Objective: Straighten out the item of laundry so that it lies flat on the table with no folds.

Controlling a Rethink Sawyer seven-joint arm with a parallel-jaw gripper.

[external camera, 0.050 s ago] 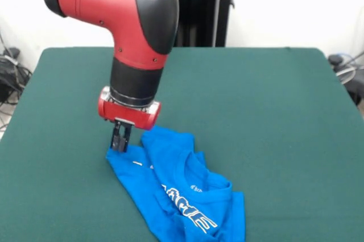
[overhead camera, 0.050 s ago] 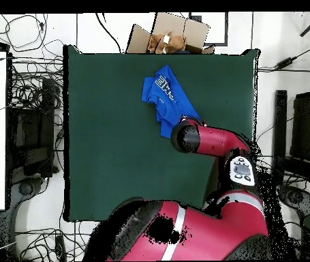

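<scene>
T-shirt [external camera, 0.050 s ago: 182,191] crumpled, cardboard box [overhead camera, 0.050 s ago: 173,34] beyond table [overhead camera, 0.050 s ago: 116,136]

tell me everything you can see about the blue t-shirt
The blue T-shirt is bright blue soft fabric with white printed lettering. It lies crumpled and folded over itself, not flat, on the green table, near the edge closest to the front camera. The gripper stands upright on one corner of it, touching or pinching the cloth there. Nothing else touches it.

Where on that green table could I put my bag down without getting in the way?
Most of the table is bare: the whole side away from the arm, and the far strip. Crowded only where the blue T-shirt lies crumpled at the near edge, with the gripper at its corner.
</scene>
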